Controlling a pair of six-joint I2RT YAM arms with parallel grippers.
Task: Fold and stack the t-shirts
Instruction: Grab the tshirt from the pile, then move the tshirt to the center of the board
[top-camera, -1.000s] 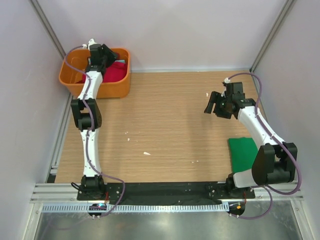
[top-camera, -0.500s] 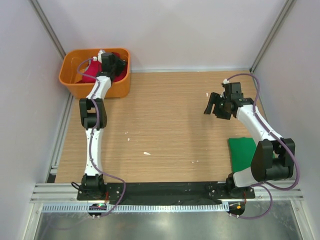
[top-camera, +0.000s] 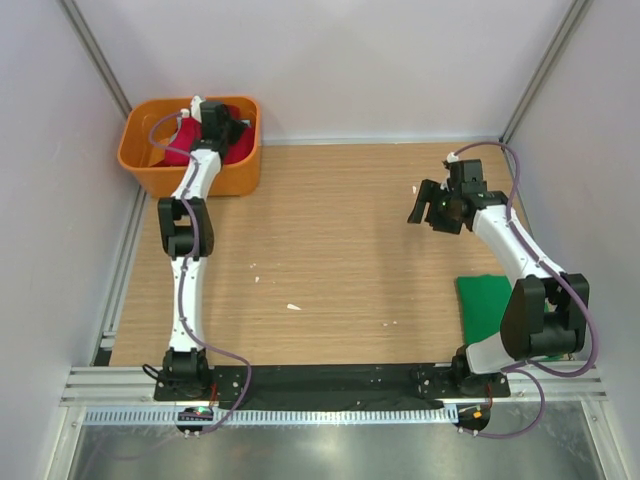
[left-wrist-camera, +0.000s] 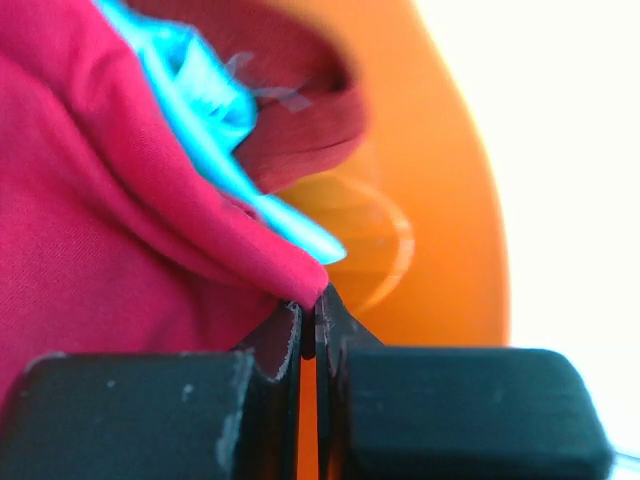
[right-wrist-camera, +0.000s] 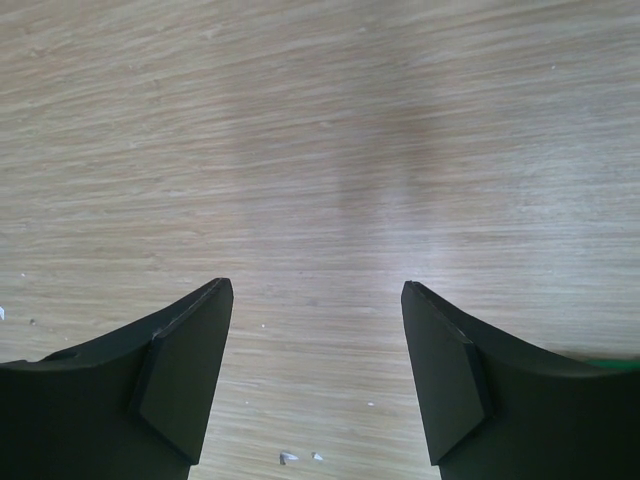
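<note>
The red shirt (left-wrist-camera: 110, 220) is soft, light and limp, so I expect it to sag and drag out in a bundle instead of keeping any shape. A thin bite could slip, and I would rather hold a doubled fold or the collar band than a single edge. It lies crumpled in the orange tub (left-wrist-camera: 440, 200), right against the tips of my left gripper (left-wrist-camera: 309, 320). A strip of the teal shirt (left-wrist-camera: 215, 130) is tucked in its folds just beyond those tips. The jaws are pressed together with only a hairline between them, and they nip the lowest point of a red fold; the catch looks shallow to me. My right gripper (right-wrist-camera: 315, 300) hangs with its jaws spread wide over the bare wooden table (right-wrist-camera: 320, 120), holding and touching nothing. The green shirt (top-camera: 485, 305) lies folded behind it, near that arm's base.
</note>
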